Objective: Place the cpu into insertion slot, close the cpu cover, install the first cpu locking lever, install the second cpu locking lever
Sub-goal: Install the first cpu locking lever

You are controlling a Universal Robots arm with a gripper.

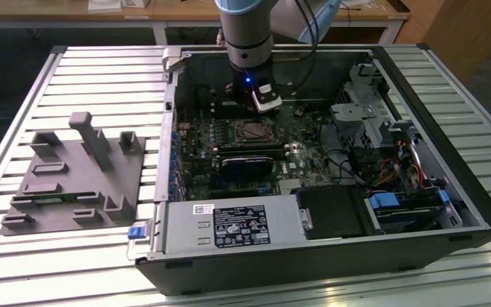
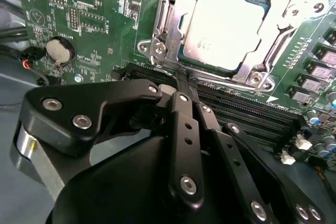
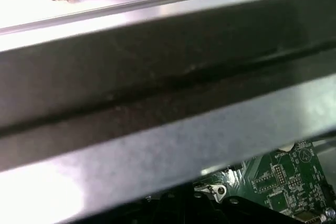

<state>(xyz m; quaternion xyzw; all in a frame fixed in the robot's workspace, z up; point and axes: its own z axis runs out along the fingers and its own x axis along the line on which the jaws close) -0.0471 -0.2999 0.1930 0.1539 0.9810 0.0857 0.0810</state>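
Gripper (image 2: 181,85): black linkage fingers drawn together to a point, nothing visibly between them; tips sit at the near edge of the socket, apparently at a thin lever end, contact not certain.

Memory slots (image 2: 247,111): long black rows just beyond and beside the fingertips, between the gripper and the rest of the board.

Cpu (image 2: 223,27): pale silvery square, lying flat in the insertion slot (image 1: 252,130) directly ahead of the fingertips.

Cpu cover (image 2: 168,30): silvery frame lying down around the cpu, chip top showing through its window; appears closed.

Coin cell (image 2: 59,51): round, on the green board, off to one side of the gripper, well apart from the socket.

Computer case (image 1: 416,83): open, lying on the ribbed desk (image 1: 100,70); its wall crosses the first wrist view.

Grey fixture block (image 1: 75,179): on the desk outside the case, far from the gripper.

Step in hand, as judged: placing and covering look done; work stands at the locking levers. Next move calls for a firm hold on the thin lever and a controlled sweep under its catch, without scraping the cover.
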